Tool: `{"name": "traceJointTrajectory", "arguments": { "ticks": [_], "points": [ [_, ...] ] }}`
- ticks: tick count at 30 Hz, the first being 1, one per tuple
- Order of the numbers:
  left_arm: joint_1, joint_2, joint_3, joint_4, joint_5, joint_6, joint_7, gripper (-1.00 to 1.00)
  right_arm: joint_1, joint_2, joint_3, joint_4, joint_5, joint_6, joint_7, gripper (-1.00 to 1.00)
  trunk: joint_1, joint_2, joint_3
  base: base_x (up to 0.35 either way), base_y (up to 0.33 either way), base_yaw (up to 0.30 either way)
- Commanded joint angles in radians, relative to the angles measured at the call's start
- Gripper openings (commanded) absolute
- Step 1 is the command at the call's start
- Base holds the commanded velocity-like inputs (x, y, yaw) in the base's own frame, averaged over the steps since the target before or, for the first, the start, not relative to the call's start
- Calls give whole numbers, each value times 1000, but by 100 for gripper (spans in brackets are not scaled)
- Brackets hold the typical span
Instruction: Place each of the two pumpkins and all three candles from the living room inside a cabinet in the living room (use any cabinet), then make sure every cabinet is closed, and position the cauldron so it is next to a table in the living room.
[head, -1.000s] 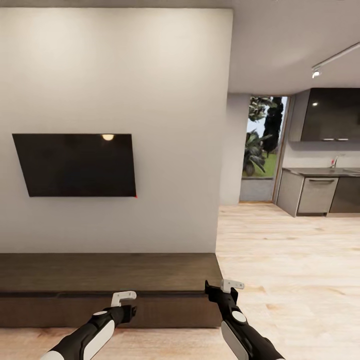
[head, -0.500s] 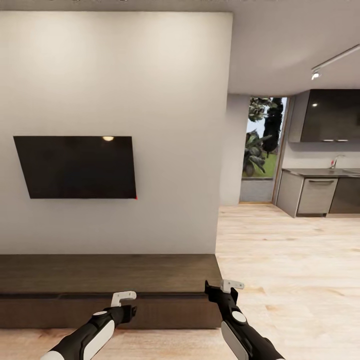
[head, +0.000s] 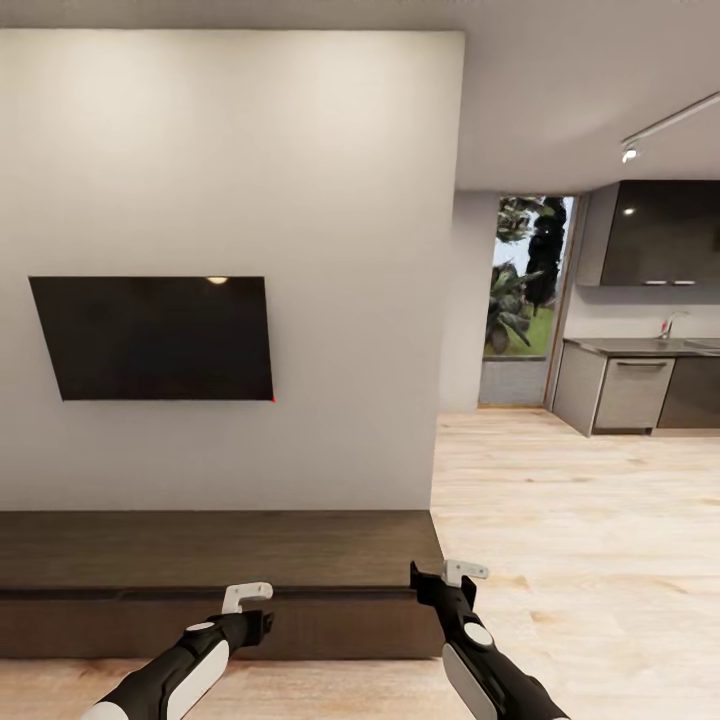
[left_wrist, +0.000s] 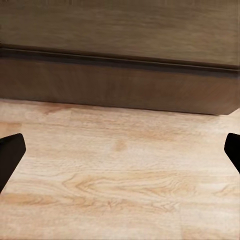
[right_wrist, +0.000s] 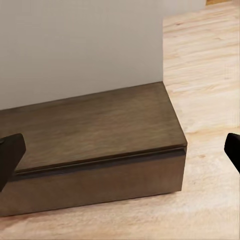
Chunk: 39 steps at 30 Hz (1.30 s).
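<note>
Tools (head: 247, 596) (head: 464, 572), two; cabinet (head: 200, 548), apparently one.

pale wall (head: 230, 150) at 11 o'clock, black television (head: 155, 338) mounted on it; light wood floor (head: 580, 520) at 4 o'clock; grey kitchen cabinets (head: 635, 390), tall window (head: 525, 275), ceiling track light (head: 631, 150) at 2 o'clock.

Two arms seen, glossy black casings with white panels; white bracket mounted above each black pincer: left pincer (head: 262, 622), right pincer (head: 425, 583).
</note>
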Motion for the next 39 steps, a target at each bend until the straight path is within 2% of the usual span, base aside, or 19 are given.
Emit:
{"name": "traceJointTrajectory", "arguments": {
  "ticks": [1,6,10,12,15,22,27,30,35,39],
  "points": [
    [-1,2,-8,-3,9,2,10,100,-1,-1,6,5,-11,-6,-8,100,-4,6,1,0,0,0],
    [-3,0,-9,29,7,-5,10,100,-2,0,-7,51,-12,-6,-14,100,-23,41,17,0,0,0],
    [-6,-14,-10,139,6,-18,10,100,-2,0,-47,116,-11,-6,-16,100,-38,69,30,0,0,0],
    [-7,-17,-10,168,6,-29,10,100,-2,-3,-68,144,-11,-6,-17,100,-46,83,36,0,0,0],
    [-6,-19,-10,244,6,-66,9,100,-2,-11,-94,186,-11,-6,-18,100,-57,104,45,0,0,0],
    [-2,-20,-17,332,2,-154,1,100,-2,-30,-147,295,-11,-6,-19,100,-84,153,67,0,0,0],
    [9,-20,-20,355,-2,-195,-41,100,-2,-35,-159,389,-11,-10,-19,100,-103,188,83,0,0,0],
    [26,-22,-22,416,-3,-247,-62,100,-2,-36,-161,467,-11,-13,-19,100,-115,209,92,0,0,0],
    [107,-25,-23,463,-4,-316,-70,100,0,-38,-161,533,-13,-16,-19,100,-134,244,108,0,0,0],
    [137,-26,-23,471,-4,-345,-72,100,0,-39,-161,560,-14,-17,-18,100,-149,272,120,0,0,0]
  ]
}}
